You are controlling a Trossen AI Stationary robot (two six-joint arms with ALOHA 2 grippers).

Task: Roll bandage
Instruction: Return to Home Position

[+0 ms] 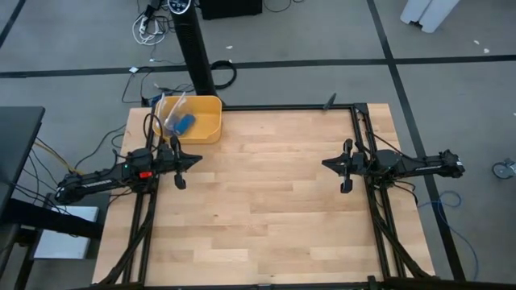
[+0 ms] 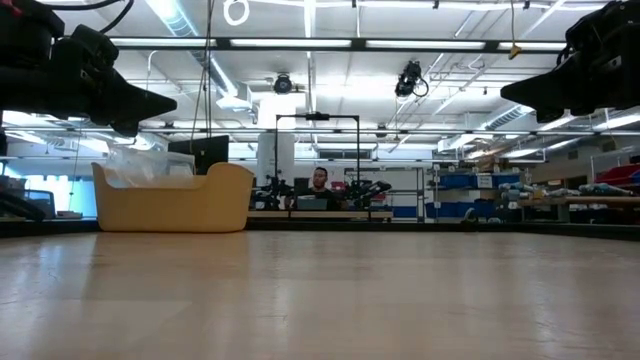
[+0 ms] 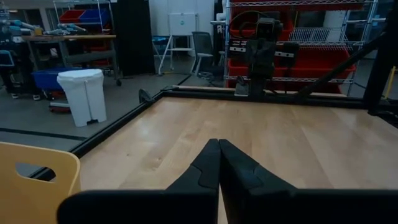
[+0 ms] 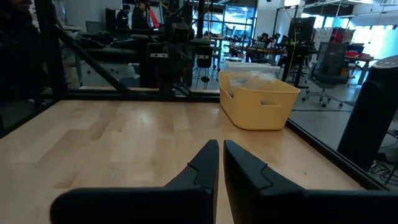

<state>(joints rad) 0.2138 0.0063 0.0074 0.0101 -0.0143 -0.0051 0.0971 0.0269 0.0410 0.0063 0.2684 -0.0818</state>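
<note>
The left pincer [image 1: 197,160] hangs above the wooden surface [image 1: 266,201] near its left edge, pointing toward the middle, and holds nothing. In the left wrist view its two dark fingers [image 3: 208,165] are pressed together at the tips, with a thin gap nearer their base. Just off this pincer's flank, close to its wrist and at the surface's far left corner, stands a yellow container [image 1: 206,118]. A clear crinkly bag [image 1: 169,111] lies inside it, its top rising above the rim in the low view. The bandage [image 1: 185,123] is in that bag, within the container. It shows as a small bright blue roll, a short stubby cylinder lying on its side at a slant, its colour clear through the plastic. It is near the left pincer but apart from it, not touched by either arm. In the low view it is hidden behind the container wall. Across the bare middle of the surface, well away from container and bandage, the right pincer [image 1: 326,163] hangs above the right edge, facing the left one. Its fingers [image 4: 205,163] are drawn all but together, only a thin slit between the tips, with nothing in them.
</note>
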